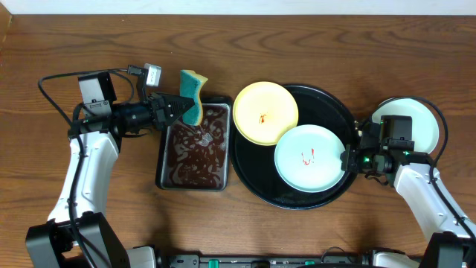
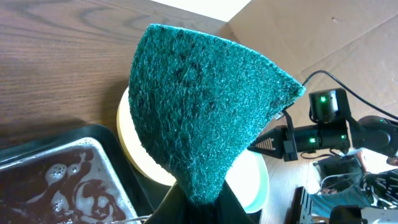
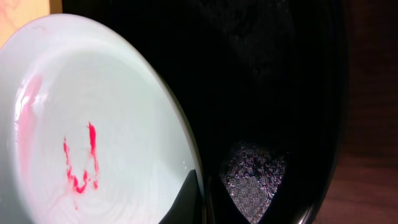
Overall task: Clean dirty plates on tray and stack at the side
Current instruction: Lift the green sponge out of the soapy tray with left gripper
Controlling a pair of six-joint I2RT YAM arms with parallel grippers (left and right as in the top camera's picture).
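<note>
overhead: yellow plate (image 1: 265,113), mint plate (image 1: 309,158) on one tray (image 1: 327,104); third plate (image 1: 420,123) right of it; three in all; left gripper (image 1: 183,110) clenches one sponge (image 1: 193,93) at pan (image 1: 159,167) edge; right gripper (image 1: 348,158) pinches mint plate's rim | left wrist: sponge gripped | right wrist: rim between jaws

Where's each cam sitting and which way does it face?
Overhead: above the table, looking straight down; both arms, left gripper, right gripper.
Left wrist: behind its sponge, facing the yellow plate; own fingers.
Right wrist: low over tray, at mint plate; own fingertip.
Shared: both wrist views show the mint plate.
</note>
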